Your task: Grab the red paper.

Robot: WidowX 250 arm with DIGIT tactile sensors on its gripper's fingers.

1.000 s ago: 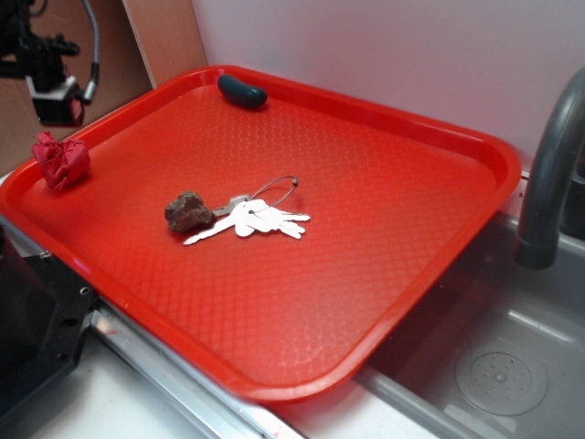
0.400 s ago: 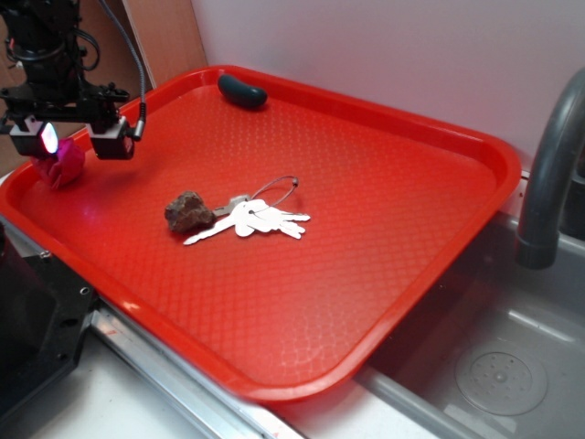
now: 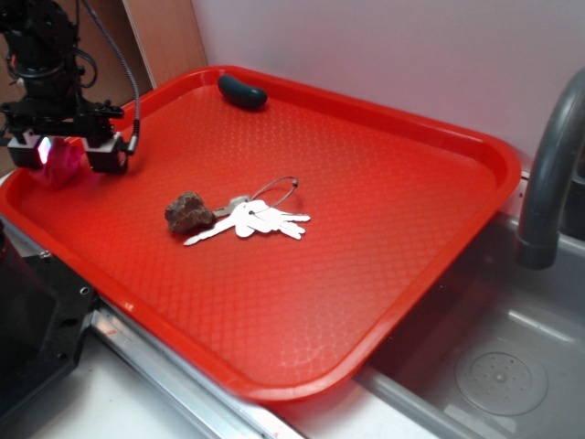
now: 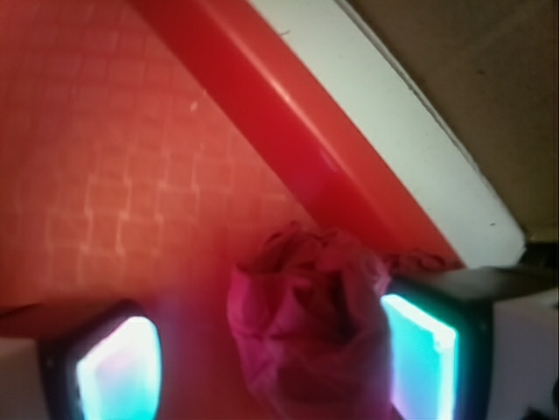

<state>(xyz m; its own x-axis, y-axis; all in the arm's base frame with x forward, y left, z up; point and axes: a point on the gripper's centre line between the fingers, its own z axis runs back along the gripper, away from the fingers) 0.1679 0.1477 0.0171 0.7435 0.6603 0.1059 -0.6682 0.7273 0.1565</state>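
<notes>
We see red paper point(image 4: 311, 337) between fingers of gripper point(image 3: 62, 154), jaws spread wide, nothing clamped; paper seems to touch one pad point(image 4: 420, 359), wrist view blurry. Paper sits at tray point(image 3: 439, 274) left edge. Tray holds rock point(image 3: 188, 211), keys point(image 3: 256, 219), dark object point(image 3: 242, 91) by far rim.

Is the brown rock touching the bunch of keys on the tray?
Yes: in the exterior view the brown rock lies against the near end of the keys on the red tray.
</notes>
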